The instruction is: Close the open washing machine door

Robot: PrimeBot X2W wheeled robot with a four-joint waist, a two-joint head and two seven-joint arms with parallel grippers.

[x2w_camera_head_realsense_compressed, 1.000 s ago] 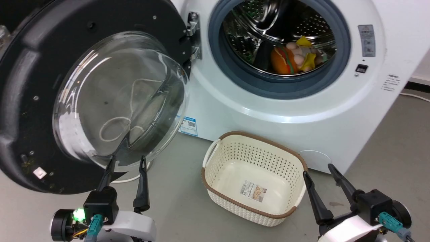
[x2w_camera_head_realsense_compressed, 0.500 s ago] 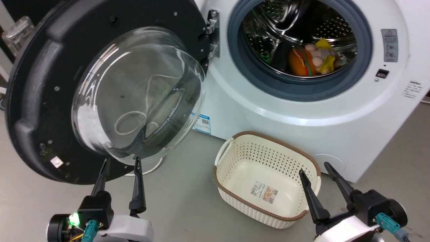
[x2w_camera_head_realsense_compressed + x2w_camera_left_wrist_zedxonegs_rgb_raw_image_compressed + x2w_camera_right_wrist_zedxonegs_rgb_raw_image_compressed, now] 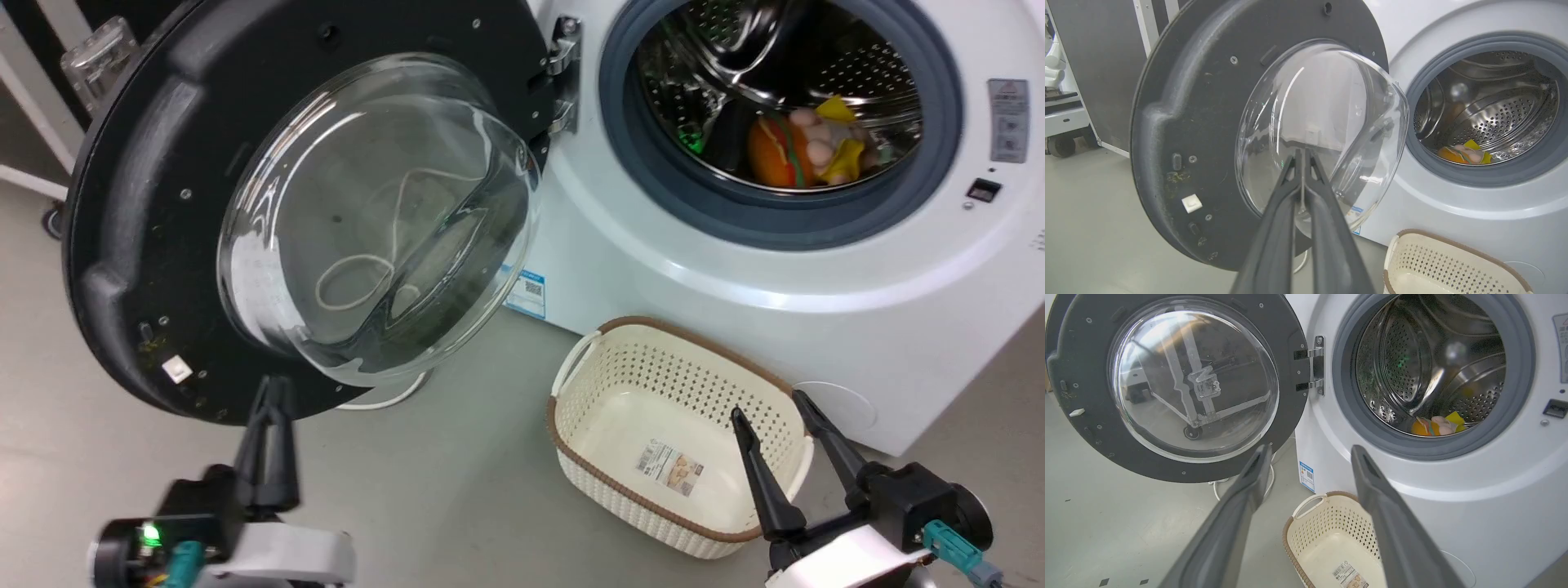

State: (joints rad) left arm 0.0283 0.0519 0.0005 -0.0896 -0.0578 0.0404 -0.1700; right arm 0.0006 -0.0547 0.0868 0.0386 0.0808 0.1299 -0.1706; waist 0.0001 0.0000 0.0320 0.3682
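Grey floor (image 3: 457,490); cream basket (image 3: 637,502) beside washer (image 3: 735,278); washing machine door (image 3: 375,220) open.

The grey floor (image 3: 457,490) carries the white washing machine (image 3: 653,245) and a cream basket (image 3: 694,371).

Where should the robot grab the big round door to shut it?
Probably the washing machine door by its black rim's far-left edge, opposite the hinge, coming from the left. The glass bowl bulges smooth and offers no grip.

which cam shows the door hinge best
Right wrist view: the hinge faces the camera, beside the washing machine door. The head view shows it slanted, at the top edge. In the left wrist view the glass bowl covers it.
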